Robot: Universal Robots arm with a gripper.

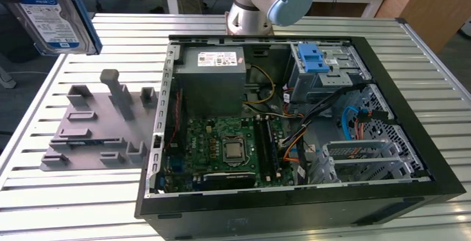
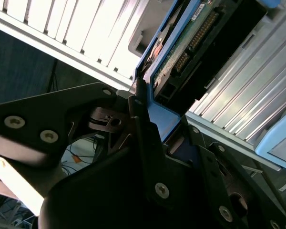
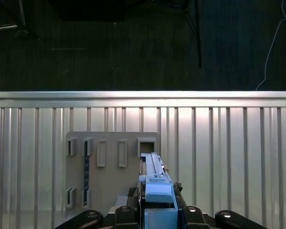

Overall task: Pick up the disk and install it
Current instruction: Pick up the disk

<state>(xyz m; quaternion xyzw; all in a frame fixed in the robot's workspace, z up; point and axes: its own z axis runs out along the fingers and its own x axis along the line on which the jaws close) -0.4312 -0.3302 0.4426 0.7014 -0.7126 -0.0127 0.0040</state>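
The disk, a grey hard drive with a white and blue label and a blue carrier frame, hangs in the air at the exterior view's upper left, above the table's corner. In the second wrist view its green circuit board faces the camera, and my gripper is shut on the blue frame end. The first wrist view sees the disk edge-on, rising from between the black fingers of the gripper. The open computer case lies well to the exterior view's right of the disk.
A grey fixture plate with upright slots lies on the slatted metal table below the disk, also in the first wrist view. Inside the case sit a grey metal box, a motherboard and a drive bay with a blue latch.
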